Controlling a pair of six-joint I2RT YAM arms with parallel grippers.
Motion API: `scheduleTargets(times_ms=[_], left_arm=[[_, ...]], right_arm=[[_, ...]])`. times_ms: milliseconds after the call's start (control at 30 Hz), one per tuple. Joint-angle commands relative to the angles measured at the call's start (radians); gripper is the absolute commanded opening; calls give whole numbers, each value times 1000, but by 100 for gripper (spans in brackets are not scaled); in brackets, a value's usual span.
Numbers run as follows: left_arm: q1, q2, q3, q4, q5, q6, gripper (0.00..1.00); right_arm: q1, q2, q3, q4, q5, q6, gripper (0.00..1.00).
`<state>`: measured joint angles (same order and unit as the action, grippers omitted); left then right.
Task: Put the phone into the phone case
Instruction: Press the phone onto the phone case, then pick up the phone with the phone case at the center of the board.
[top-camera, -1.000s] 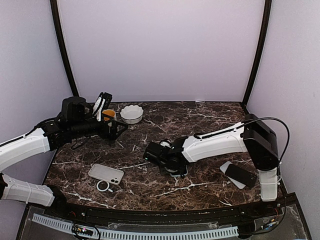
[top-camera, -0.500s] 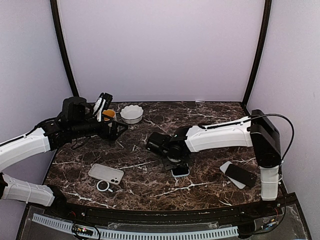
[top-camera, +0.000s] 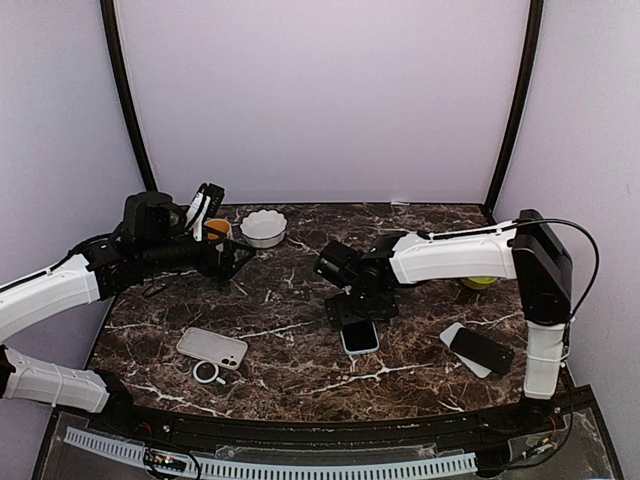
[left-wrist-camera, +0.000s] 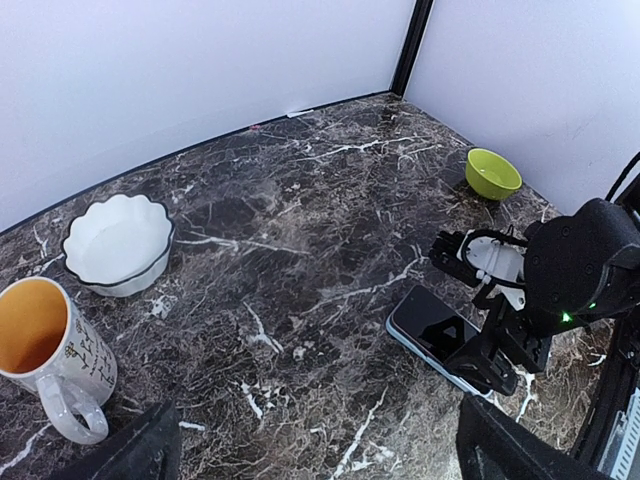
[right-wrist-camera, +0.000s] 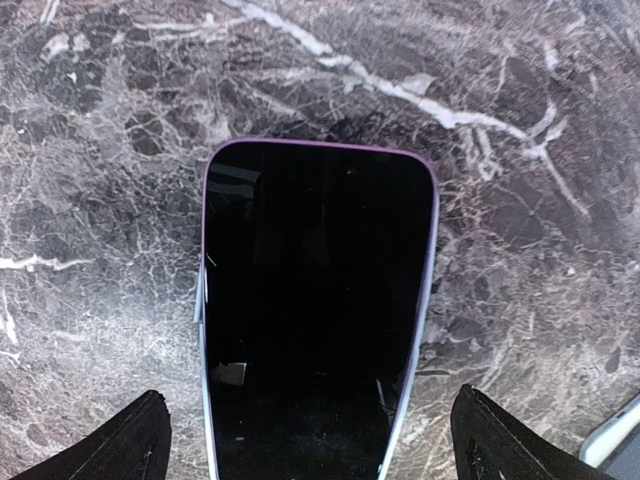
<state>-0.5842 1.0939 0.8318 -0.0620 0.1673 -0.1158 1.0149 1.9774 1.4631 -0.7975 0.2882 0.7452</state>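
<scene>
Phone (top-camera: 360, 337) was seen lying flat on the dark marbled table (top-camera: 300, 375), screen up, a little right of the middle; a pale lilac rim was noted around its edge in the right wrist view, and whether that rim was a case or the phone's own frame could not be told. The right gripper (top-camera: 358, 310) was held just over the phone's far end; its jaws were spread wide, one to each side of the phone, and nothing was gripped between them; no contact with the phone could be made out. The left gripper (left-wrist-camera: 318, 408) was held above the far left part of the table, well apart from the phone; its jaws were likewise spread wide and nothing was held in them. A mug (left-wrist-camera: 45, 345) with an orange inside and a white scalloped bowl (left-wrist-camera: 118, 243) were seen near each other at the far left; a small green bowl (left-wrist-camera: 493, 173) was seen toward the far right. A pale flat slab (top-camera: 212, 347) with dark camera openings at one end was seen lying near the front left, with a small ring (top-camera: 207, 372) just beside it; a second dark handset (top-camera: 482, 350) was seen near the front right, laid partly across a pale flat piece (top-camera: 452, 334).
</scene>
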Motion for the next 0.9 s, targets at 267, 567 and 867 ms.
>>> scheduleTargets(times_ms=[267, 567, 867], left_arm=[[9, -1, 30, -16, 8, 9, 98], [7, 1, 30, -19, 6, 11, 98], [8, 3, 30, -17, 2, 11, 98]], right_arm=[[-11, 58, -91, 58, -89, 19, 95], [-3, 68, -89, 49, -69, 29, 62], [39, -23, -27, 113, 31, -7, 38]])
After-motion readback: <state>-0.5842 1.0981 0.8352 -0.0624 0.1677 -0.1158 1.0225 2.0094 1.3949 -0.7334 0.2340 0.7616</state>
